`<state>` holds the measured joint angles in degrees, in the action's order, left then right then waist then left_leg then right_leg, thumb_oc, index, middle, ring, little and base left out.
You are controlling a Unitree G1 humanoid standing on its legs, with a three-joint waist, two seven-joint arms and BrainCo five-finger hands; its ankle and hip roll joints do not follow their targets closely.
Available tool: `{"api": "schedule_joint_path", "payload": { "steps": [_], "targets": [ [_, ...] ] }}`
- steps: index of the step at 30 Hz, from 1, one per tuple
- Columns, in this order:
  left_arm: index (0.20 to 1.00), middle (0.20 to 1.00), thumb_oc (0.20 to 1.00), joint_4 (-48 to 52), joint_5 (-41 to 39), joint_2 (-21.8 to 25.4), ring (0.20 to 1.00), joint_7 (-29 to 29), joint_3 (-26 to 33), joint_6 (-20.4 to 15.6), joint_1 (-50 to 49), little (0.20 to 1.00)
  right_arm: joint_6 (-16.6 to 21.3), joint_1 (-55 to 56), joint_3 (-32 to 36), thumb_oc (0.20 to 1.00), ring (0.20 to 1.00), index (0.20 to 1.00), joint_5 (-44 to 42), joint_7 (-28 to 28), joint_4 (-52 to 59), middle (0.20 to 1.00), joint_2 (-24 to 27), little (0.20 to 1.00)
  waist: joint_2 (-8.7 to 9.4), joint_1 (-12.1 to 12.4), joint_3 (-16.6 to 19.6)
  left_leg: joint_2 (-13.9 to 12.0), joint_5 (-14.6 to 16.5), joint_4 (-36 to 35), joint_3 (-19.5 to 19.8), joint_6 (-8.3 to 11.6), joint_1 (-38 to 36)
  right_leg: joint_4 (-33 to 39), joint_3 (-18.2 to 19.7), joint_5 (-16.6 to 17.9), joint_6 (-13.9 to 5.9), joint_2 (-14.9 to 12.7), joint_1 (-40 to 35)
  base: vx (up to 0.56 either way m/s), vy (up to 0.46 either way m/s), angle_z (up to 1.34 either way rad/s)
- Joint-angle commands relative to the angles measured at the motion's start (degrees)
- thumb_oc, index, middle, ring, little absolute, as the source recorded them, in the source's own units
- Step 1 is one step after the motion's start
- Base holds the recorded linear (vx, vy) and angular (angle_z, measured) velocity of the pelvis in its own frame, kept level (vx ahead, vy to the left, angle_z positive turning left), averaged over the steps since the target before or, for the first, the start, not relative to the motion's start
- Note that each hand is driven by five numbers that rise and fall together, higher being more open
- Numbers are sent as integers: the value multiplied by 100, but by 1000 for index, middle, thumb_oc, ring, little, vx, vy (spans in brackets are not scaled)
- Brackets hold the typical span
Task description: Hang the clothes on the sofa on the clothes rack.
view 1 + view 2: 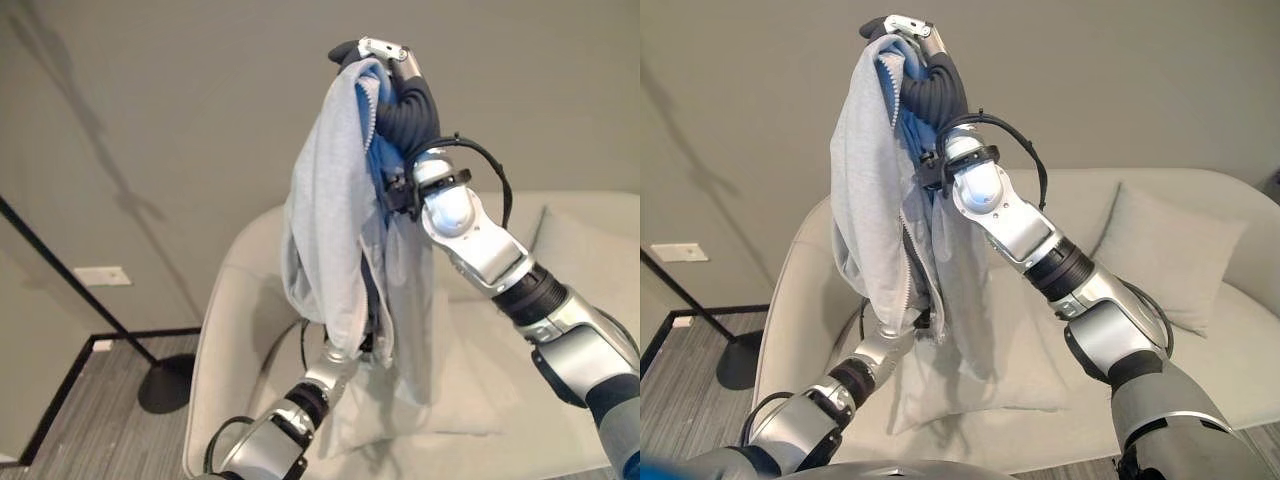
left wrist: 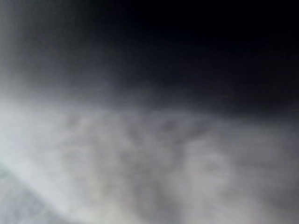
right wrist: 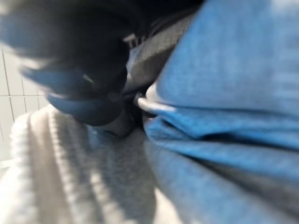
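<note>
The right hand (image 1: 908,28) is raised high over the sofa (image 1: 1240,330), its fingers curled into the top of a grey zip-up jacket (image 1: 865,180) with a blue lining, while the left hand reaches up inside the hanging cloth, so I cannot tell how its fingers stand. The likely risks are the cloth slipping from that small pinch, or its loose lower folds snagging the left arm on the way to the rack. The pale grey sofa holds cushions (image 1: 1170,255) and backs onto a plain wall; the black clothes rack (image 1: 160,385) stands to the left on striped grey flooring.
</note>
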<state>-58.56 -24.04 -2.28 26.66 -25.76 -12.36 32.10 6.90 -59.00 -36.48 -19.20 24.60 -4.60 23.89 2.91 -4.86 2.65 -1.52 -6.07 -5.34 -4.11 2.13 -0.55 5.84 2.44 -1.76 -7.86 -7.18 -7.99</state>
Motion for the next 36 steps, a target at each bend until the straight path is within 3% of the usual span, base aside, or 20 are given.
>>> {"api": "schedule_joint_path", "payload": {
  "steps": [1, 11, 12, 16, 23, 25, 28, 29, 32, 34, 36],
  "targets": [
    [200, 200, 200, -399, -206, 25, 200, 96, 116, -220, 601, 200, 381, -746, 161, 200, 200, 200, -241, 57, -250, 200, 244, 200, 31, 259, 389, -173, 453, 34, 81, 226, -17, -84, -79, 304, -165, -147, 329, 18, -4, -20],
    [200, 200, 200, 1339, -555, 599, 200, 279, 586, -578, -323, 200, 202, -118, 613, 200, 200, 200, 242, 137, 69, 200, 1066, 200, -5, 460, 317, -155, 445, 34, 159, 216, -18, -84, -101, 256, -154, -135, 272, 13, -23, -2],
    [200, 200, 200, 2204, -231, 955, 200, 437, 840, -645, -752, 200, 199, 164, 872, 200, 200, 200, 498, 94, 251, 200, 1298, 200, -6, 583, 270, -157, 421, 34, 213, 231, 1, -84, -146, 225, -136, -120, 230, 1, -51, 14],
    [200, 200, 200, 3164, 415, 1374, 200, 585, 1140, -623, -1312, 200, 301, 572, 1216, 200, 200, 200, 769, -4, 565, 200, 1518, 200, -1, 706, 240, -184, 396, 34, 286, 258, 9, -106, -223, 181, -103, -90, 183, 0, -73, 14],
    [200, 200, 200, 4837, 2741, 2497, 200, 1025, 2002, -406, -2334, 200, 767, 1550, 2260, 200, 200, 200, 1280, -187, 1200, 200, 1753, 200, -44, 984, 16, -370, 194, 34, 536, 368, 110, -634, -371, -144, 58, 177, 346, -25, -128, 18],
    [200, 200, 200, 5065, 3014, 2630, 200, 1036, 2165, -397, -2466, 200, 836, 1703, 2407, 200, 200, 200, 1347, -207, 1336, 200, 1703, 200, -61, 1026, -39, -408, 153, 34, 600, 395, 139, -727, -400, -215, 98, 243, 395, -43, -130, 12],
    [200, 200, 200, 5644, 3934, 3135, 200, 1350, 2898, -385, -2914, 200, 1105, 2140, 2906, 200, 200, 200, 1519, -260, 1725, 200, 1584, 200, -95, 1244, -289, -502, -175, 34, 925, 555, 406, -760, -610, -349, 203, 458, 482, -144, -211, 43],
    [200, 200, 200, 5914, 4129, 3258, 200, 1533, 3191, -385, -2978, 200, 1147, 2081, 3044, 200, 200, 200, 1597, -212, 1837, 200, 1664, 200, -96, 1345, -447, -466, -388, 34, 1118, 700, 722, -716, -746, -395, 223, 496, 560, -200, -158, 42],
    [200, 200, 200, 6094, 4367, 3324, 200, 1659, 3348, -376, -2950, 200, 1188, 1971, 3114, 200, 200, 200, 1699, -118, 1869, 200, 1675, 200, -87, 1402, -567, -307, -566, 34, 1332, 785, 1092, -725, -927, -386, 273, 526, 766, -236, -83, 50],
    [200, 200, 200, 6155, 4681, 3375, 200, 1763, 3322, -334, -2886, 200, 1212, 2040, 3169, 200, 200, 200, 1871, -61, 1954, 200, 1732, 200, -20, 1331, -539, -188, -535, 34, 1317, 733, 1242, -656, -1143, -324, 277, 501, 934, -223, -71, 65],
    [200, 200, 200, 6355, 4713, 3163, 200, 1707, 3192, -414, -2910, 200, 1197, 2280, 3277, 200, 200, 200, 2152, -78, 2199, 200, 1731, 200, 70, 1256, -448, -353, -290, 34, 1108, 666, 924, -353, -1361, -59, 205, 412, 953, -203, -32, 92]
  ]
}}
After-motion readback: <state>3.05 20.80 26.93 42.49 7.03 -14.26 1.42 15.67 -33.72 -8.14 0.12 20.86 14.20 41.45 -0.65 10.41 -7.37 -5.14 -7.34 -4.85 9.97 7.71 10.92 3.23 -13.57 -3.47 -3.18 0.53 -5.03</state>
